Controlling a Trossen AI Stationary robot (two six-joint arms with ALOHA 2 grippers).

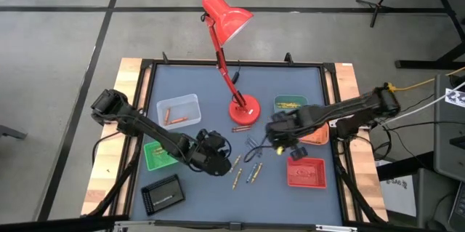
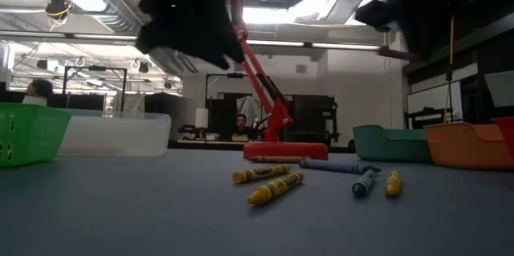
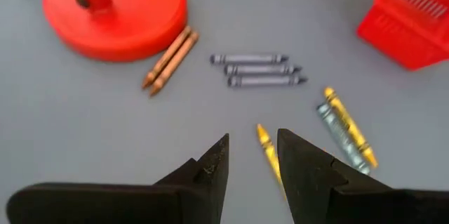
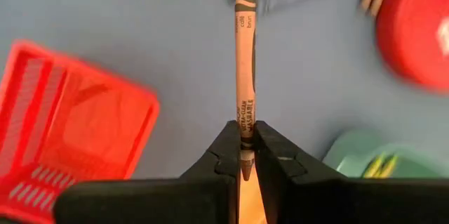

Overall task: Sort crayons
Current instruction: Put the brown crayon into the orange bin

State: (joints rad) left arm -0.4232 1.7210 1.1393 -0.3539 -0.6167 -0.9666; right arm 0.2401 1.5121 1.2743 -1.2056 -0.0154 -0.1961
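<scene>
Loose crayons lie flat on the blue-grey table: two brown ones (image 3: 170, 58) beside the red lamp's base, three blue-grey ones (image 3: 256, 69), and yellow and grey ones (image 3: 346, 126). My left gripper (image 3: 252, 159) is open above the table, its fingers on either side of a yellow crayon (image 3: 264, 145) that lies below them; in the high view the left gripper (image 1: 218, 162) is left of centre. My right gripper (image 4: 243, 138) is shut on a brown-orange crayon (image 4: 245, 55); in the high view the right gripper (image 1: 280, 143) is near the orange tray. My right gripper pinches the brown-orange crayon near its pointed end (image 4: 243, 155) between its two fingers. The crayon lies across the fingers and sticks out sideways from them. It is lifted clear of the table.
A clear tray (image 1: 179, 110) holds orange crayons, a dark green tray (image 1: 290, 104) yellow ones. A green tray (image 1: 155, 155), an orange tray (image 1: 317, 137), a red tray (image 1: 306, 172) and a black tray (image 1: 163, 193) stand around. The red desk lamp (image 1: 243, 108) stands at the middle back.
</scene>
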